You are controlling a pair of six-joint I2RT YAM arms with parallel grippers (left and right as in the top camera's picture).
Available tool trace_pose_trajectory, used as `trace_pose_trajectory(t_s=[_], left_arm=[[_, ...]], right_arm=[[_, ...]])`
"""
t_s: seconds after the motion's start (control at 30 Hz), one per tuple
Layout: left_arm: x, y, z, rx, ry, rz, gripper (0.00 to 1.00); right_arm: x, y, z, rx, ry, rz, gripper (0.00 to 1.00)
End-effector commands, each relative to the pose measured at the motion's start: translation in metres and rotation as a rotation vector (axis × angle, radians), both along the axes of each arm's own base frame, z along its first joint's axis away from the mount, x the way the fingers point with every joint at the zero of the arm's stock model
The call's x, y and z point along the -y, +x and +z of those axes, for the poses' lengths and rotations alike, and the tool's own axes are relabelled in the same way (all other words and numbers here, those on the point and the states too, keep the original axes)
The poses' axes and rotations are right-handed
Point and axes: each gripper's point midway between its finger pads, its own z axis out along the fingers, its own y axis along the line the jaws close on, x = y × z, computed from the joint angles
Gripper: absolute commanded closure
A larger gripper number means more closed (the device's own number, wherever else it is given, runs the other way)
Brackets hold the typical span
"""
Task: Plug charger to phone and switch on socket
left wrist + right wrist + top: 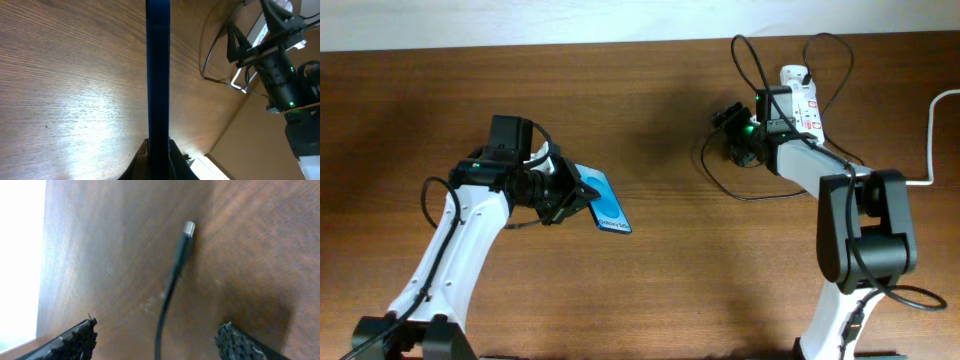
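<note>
Pinching phone (607,207) edge: L hand (572,195) | R hand (160,332) spread round charger (177,265) tip, untouched

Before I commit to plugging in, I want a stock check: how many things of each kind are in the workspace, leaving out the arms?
Smartphone: 1
Power strip: 1
Black charger cable: 1
White cord: 1
Total: 4
</note>
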Motion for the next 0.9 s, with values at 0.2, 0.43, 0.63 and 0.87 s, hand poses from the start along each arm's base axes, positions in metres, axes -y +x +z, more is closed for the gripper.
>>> trace_pose_trajectory(t_s=[0.2, 0.43, 0.63, 0.87], left_arm=[[0.005, 0.004, 0.012, 0.018, -0.051, -0.006, 1.0], [0.004, 0.004, 0.011, 0.019, -0.046, -0.004, 1.0], [0.004, 0.004, 0.011, 0.019, -0.044, -0.004, 1.0], [0.004, 0.004, 0.011, 0.019, -0.044, -0.004, 1.0]], right_arm=[[0.014, -0.001, -0.056, -0.106, -0.001, -0.13, 0.32], [0.014, -0.01, -0.093, -0.167, -0.003, -0.135, 0.44], [0.013, -0.02, -0.108, -0.216, -0.004, -0.126, 0.72], [0.006, -0.022, -0.107, -0.188, -0.026, -0.02, 0.96]])
